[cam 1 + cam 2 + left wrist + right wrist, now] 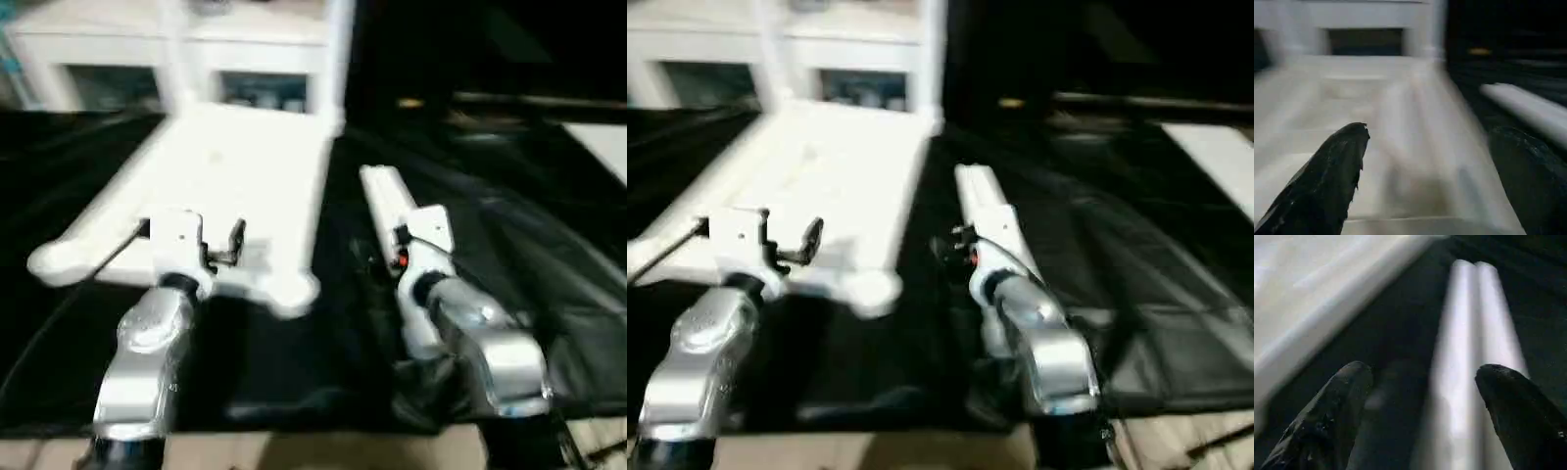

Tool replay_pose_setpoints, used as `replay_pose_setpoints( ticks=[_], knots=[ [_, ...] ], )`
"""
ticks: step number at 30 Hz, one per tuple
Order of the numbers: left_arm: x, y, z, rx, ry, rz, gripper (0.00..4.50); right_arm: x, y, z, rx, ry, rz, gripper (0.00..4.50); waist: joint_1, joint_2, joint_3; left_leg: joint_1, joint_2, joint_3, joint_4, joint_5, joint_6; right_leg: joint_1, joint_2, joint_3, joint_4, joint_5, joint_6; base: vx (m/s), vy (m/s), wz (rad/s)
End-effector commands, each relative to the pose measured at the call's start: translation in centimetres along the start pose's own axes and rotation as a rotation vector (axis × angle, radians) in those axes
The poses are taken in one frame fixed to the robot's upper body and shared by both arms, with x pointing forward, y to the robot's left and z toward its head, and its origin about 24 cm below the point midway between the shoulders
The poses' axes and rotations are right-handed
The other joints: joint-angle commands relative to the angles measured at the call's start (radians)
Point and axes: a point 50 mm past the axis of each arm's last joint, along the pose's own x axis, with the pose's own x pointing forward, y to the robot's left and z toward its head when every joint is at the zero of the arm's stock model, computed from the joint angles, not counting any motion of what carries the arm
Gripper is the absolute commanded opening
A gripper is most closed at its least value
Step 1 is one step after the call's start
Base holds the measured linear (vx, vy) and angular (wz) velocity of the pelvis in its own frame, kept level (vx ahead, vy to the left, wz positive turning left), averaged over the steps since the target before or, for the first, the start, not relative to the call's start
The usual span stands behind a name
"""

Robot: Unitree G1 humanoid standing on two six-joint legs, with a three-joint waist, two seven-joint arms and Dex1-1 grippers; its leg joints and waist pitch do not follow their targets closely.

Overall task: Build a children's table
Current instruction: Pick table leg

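- Forearms of silver rise from the bottom edge of our left eye view, both reaching forward over the black-sheeted work table (549, 255). Our left gripper (191, 238) sits at centre left, over the near edge of the white tabletop (245, 166), its black fingers spread apart and empty. Our right gripper (387, 257) sits right of centre, tipped down over the near end of two white legs (384, 196) lying side by side on the sheet just right of the tabletop.
- Behind the tabletop, along the upper edge, we see a white cabinet (118, 59) with glass doors; motion blur softens everything, and the tabletop's underside ribs are hard to make out.
- Left wrist view: two black fingers (1327, 181) stand wide apart, with the tabletop's pale surface between them and one leg at the right edge.
- Right wrist view: the fingers (1332, 416) are spread open above the pair of legs, gripping nothing; whether they touch the legs we cannot tell. The tabletop's edge crosses the upper left corner.
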Motion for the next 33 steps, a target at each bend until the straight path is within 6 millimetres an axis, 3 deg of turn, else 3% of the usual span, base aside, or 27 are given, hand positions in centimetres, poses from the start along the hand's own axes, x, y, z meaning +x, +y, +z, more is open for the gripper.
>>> replay_pose_setpoints(
  ticks=[1, 2, 3, 5, 6, 7, 8, 9, 10, 12, 14, 16, 19, 20, 23, 26, 31, 33],
  knots=[
    [-0.7, -0.1, -0.2, 0.057, 0.040, -0.076, 4.48, 0.1, -0.5, 1.2, -0.033, 0.011, -0.050, 4.11, 0.013, -0.008, -0.074, -0.028, 0.036, -0.001, -0.047, 0.270, -0.024, 0.094, -0.062, 0.042, -0.057, 0.632, 0.002, 0.035, -0.095, -0.07],
    [-0.9, -0.4, -0.5, 0.079, 0.066, -0.128, 4.48, 0.1, -0.8, 1.2, -0.053, 0.039, -0.064, 4.25, 0.010, 0.009, -0.073, -0.015, 0.045, 0.003, -0.053, 0.233, -0.039, 0.088, -0.051, 0.033, -0.061, 0.633, -0.028, 0.035, -0.095, -0.07],
    [-1.2, -0.6, -0.8, 0.109, 0.104, -0.187, 4.48, 0.1, -1.1, 1.4, -0.067, 0.061, -0.079, 4.25, 0.008, 0.014, -0.071, -0.010, 0.054, 0.005, -0.058, 0.193, -0.053, 0.087, -0.050, 0.030, -0.067, 0.571, -0.051, -0.004, -0.054, 0.01],
    [-1.6, -0.9, -1.2, 0.138, 0.146, -0.249, 4.48, 0.1, -1.3, 1.6, -0.076, 0.080, -0.091, 4.44, 0.004, 0.016, -0.054, 0.005, 0.083, 0.004, -0.085, -0.005, -0.105, 0.081, -0.050, 0.026, -0.093, 0.172, -0.136, 0.000, 0.000, 0.00],
    [-1.9, -1.1, -1.1, 0.110, 0.165, -0.301, 4.48, 0.0, -1.4, 1.7, -0.072, 0.112, -0.087, 4.48, 0.004, 0.017, -0.046, 0.012, 0.090, 0.008, -0.092, -0.084, -0.115, 0.073, -0.053, 0.031, -0.103, 0.029, -0.159, 0.000, 0.000, 0.00],
    [-2.0, -1.1, -1.0, 0.095, 0.167, -0.316, 4.48, 0.0, -1.4, 1.8, -0.069, 0.125, -0.084, 4.48, 0.004, 0.017, -0.046, 0.012, 0.090, 0.008, -0.092, -0.084, -0.115, 0.073, -0.053, 0.031, -0.103, 0.029, -0.159, 0.000, 0.000, 0.00],
    [-2.1, -1.1, -0.9, 0.074, 0.168, -0.328, 4.49, 0.0, -1.4, 1.9, -0.066, 0.140, -0.079, 4.50, 0.003, 0.017, -0.037, 0.021, 0.099, 0.018, -0.099, -0.196, -0.128, 0.059, -0.053, 0.032, -0.113, -0.141, -0.181, 0.000, 0.000, 0.00],
    [-2.2, -1.0, -0.6, 0.057, 0.173, -0.334, 4.49, -0.1, -1.3, 2.0, -0.063, 0.157, -0.064, 4.50, 0.004, 0.014, -0.033, 0.023, 0.101, 0.022, -0.102, -0.238, -0.133, 0.055, -0.054, 0.032, -0.118, -0.205, -0.176, -0.062, 0.007, 0.04],
    [-2.3, -1.0, -0.4, 0.051, 0.183, -0.346, 4.49, -0.1, -1.1, 2.1, -0.058, 0.172, -0.051, 4.50, 0.005, 0.011, -0.027, 0.029, 0.100, 0.026, -0.104, -0.314, -0.139, 0.045, -0.056, 0.034, -0.128, -0.330, -0.154, -0.066, 0.006, -0.01],
    [-2.7, -1.1, 0.2, 0.072, 0.238, -0.430, 4.49, -0.1, -0.4, 2.0, -0.026, 0.245, -0.010, 4.50, 0.007, 0.011, -0.028, 0.031, 0.096, 0.023, -0.104, -0.344, -0.143, 0.041, -0.062, 0.034, -0.135, -0.437, -0.116, -0.062, 0.005, -0.02],
    [-2.9, -1.3, 0.4, 0.110, 0.257, -0.471, 4.49, -0.1, -0.4, 1.8, -0.018, 0.286, -0.020, 4.50, 0.006, 0.009, -0.026, 0.026, 0.098, 0.023, -0.107, -0.332, -0.147, 0.036, -0.063, 0.034, -0.144, -0.468, -0.082, 0.000, 0.000, 0.00],
    [-2.9, -1.4, 0.5, 0.129, 0.264, -0.482, 4.49, -0.1, -0.3, 1.7, -0.004, 0.302, -0.011, 4.50, 0.008, 0.010, -0.030, 0.025, 0.097, 0.026, -0.106, -0.305, -0.146, 0.034, -0.061, 0.037, -0.141, -0.442, -0.079, 0.000, 0.000, 0.00],
    [-3.2, -1.7, 0.7, 0.141, 0.293, -0.513, 4.49, 0.1, 0.0, 1.2, 0.043, 0.351, -0.012, 4.50, 0.009, 0.008, -0.033, 0.020, 0.099, 0.029, -0.107, -0.264, -0.147, 0.036, -0.062, 0.039, -0.133, -0.388, -0.092, 0.000, 0.000, 0.00],
    [-3.4, -1.8, 0.6, 0.137, 0.309, -0.525, 4.49, 0.2, 0.0, 0.9, 0.054, 0.383, -0.020, 4.50, 0.010, -0.002, -0.036, 0.018, 0.101, 0.032, -0.106, -0.226, -0.147, 0.040, -0.060, 0.038, -0.127, -0.332, -0.102, 0.000, 0.000, 0.00],
    [-3.6, -1.9, 0.6, 0.136, 0.318, -0.528, 4.49, 0.4, -0.1, 0.6, 0.050, 0.421, -0.048, 4.50, 0.012, 0.001, -0.038, 0.017, 0.101, 0.039, -0.104, -0.185, -0.151, 0.041, -0.058, 0.037, -0.120, -0.269, -0.116, 0.000, 0.000, 0.00],
    [-3.7, -1.9, 0.7, 0.131, 0.337, -0.530, 4.49, 0.6, -0.1, 0.7, 0.061, 0.444, -0.057, 4.50, 0.016, -0.001, -0.046, 0.016, 0.101, 0.047, -0.099, -0.096, -0.153, 0.049, -0.055, 0.036, -0.106, -0.121, -0.130, 0.000, 0.000, 0.00],
    [-3.8, -1.8, 0.8, 0.142, 0.345, -0.526, 4.49, 0.7, -0.1, 0.6, 0.077, 0.462, -0.070, 4.50, 0.019, -0.004, -0.047, 0.015, 0.100, 0.051, -0.098, -0.048, -0.144, 0.056, -0.054, 0.036, -0.101, -0.050, -0.137, 0.000, 0.000, 0.00],
    [-3.9, -1.7, 0.8, 0.150, 0.354, -0.520, 4.49, 0.8, 0.1, 0.4, 0.083, 0.480, -0.050, 4.50, 0.019, -0.004, -0.044, 0.015, 0.100, 0.050, -0.100, -0.063, -0.147, 0.055, -0.054, 0.035, -0.102, -0.070, -0.136, 0.000, 0.000, 0.00]
  ],
)
